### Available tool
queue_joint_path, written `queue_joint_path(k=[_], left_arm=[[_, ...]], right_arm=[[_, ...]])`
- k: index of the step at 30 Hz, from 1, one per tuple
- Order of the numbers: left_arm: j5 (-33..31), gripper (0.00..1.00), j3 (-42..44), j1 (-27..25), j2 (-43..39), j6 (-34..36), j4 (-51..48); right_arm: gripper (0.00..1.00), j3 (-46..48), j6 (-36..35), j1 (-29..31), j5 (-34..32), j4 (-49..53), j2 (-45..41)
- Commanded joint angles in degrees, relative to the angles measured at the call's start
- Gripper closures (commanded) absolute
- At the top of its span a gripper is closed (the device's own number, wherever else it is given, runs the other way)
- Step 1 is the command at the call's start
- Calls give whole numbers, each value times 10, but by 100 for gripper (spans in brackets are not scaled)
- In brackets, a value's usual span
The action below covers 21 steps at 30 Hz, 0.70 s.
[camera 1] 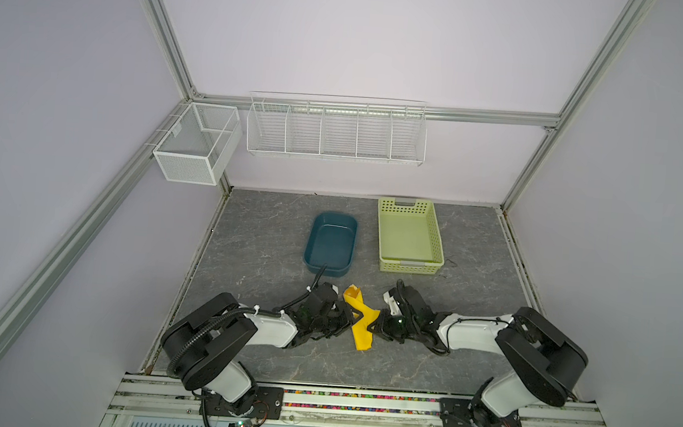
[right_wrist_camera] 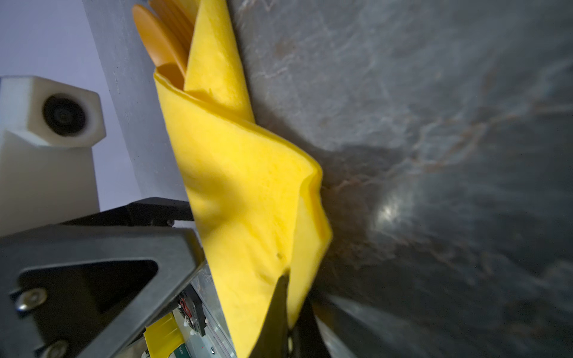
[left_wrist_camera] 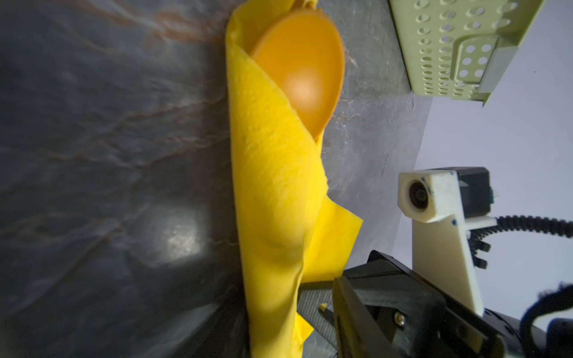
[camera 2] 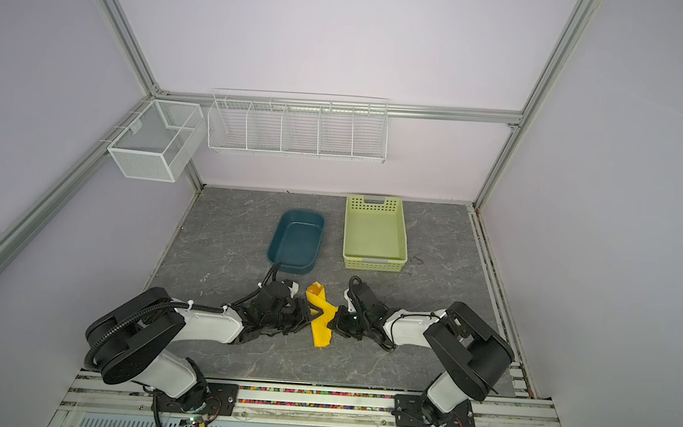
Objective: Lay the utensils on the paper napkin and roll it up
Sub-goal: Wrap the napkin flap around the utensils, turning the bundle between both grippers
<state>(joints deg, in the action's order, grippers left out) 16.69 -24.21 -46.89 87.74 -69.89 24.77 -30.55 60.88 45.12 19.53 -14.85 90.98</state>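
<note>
Right gripper (right_wrist_camera: 293,310) is filling the foreground of its own wrist view, jaws clamping tight on a loose flap of the paper napkin (right_wrist_camera: 248,192). Napkin is lying as a loose roll on the grey tabletop (camera 1: 269,259) between the two grippers, well apart from the blue tub (camera 1: 330,241) and the green basket (camera 1: 409,236).

Utensils (right_wrist_camera: 164,37) are sitting inside the roll. Spoon bowl (left_wrist_camera: 304,68) is poking out of the far end (other orange tips are showing beside it in the right wrist view).

Left gripper (camera 1: 344,313) is sitting against the roll's opposite side. Whether its jaws are parted or closed, I cannot tell.

Step in hand, as I am judging it: wrapping the free flap over the roll. To do it well, the right arm should be carrying the flap across low and taut while the left is steadying the roll. That way the thin paper is not tearing and nothing is sliding out of the open end.
</note>
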Motion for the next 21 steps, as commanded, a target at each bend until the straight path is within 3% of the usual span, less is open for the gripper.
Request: queue_joint_path(k=[1,10,21], left_arm=[[-18,57,-9,0,15,32,-36],[-5,61,-21,0,51,53,-4],[-21,80,-27,-1,29,63,-42]], right_arm=[[93,25,8,-2,-42,99,39],[93,24,9,1,-37,90,51],[93,23,7,2,-36,89,47]])
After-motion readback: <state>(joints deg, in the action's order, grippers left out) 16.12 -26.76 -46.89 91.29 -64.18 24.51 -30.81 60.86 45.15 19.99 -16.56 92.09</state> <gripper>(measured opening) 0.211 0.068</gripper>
